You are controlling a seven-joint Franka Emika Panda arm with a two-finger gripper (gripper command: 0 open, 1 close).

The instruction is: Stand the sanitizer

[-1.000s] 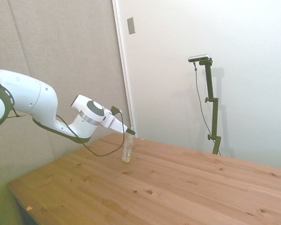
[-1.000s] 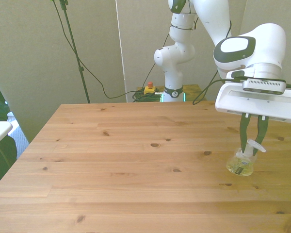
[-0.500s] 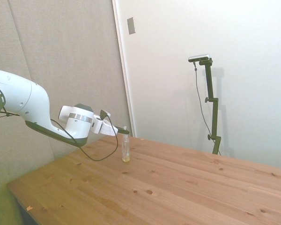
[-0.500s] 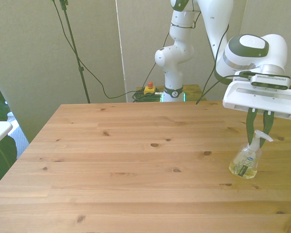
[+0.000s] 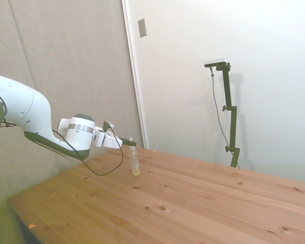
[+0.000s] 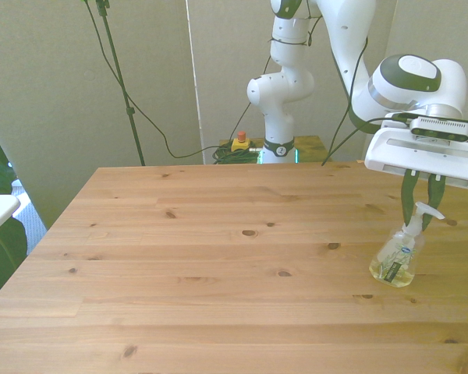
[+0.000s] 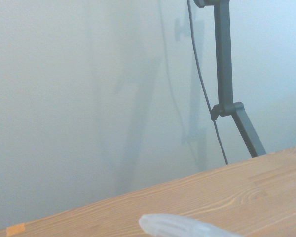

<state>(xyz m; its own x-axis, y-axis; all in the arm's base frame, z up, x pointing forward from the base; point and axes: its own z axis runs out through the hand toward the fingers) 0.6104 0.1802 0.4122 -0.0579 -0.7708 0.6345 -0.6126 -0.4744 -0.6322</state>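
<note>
I see the sanitizer upright on its base on the wooden table, with yellowish liquid low in the body and the white nozzle cap at the top. In the front view it stands toward the front view's right, with bare wood beyond it on that side running out of the picture. In the side view the bottle reads as a slim vertical shape with its foot flat on the boards.

The gripper sits at the bottle's top. Its two dark fingers come down on either side of the neck and cap, so the cap lies between the jaws and the bottle body hangs below them. The fingers stand slightly apart, but I cannot tell whether they are pinching the neck or have let go of it. In the side view the gripper reaches in nearly level, at the height of the cap.

From the jaws toward the front view's left, the tabletop is open wood. Toward the camera from the jaws there is also bare table up to the near edge.

In the wrist view a blurred pale rounded shape, probably the cap, shows against the wood, with a plain wall beyond the table's edge.
</note>
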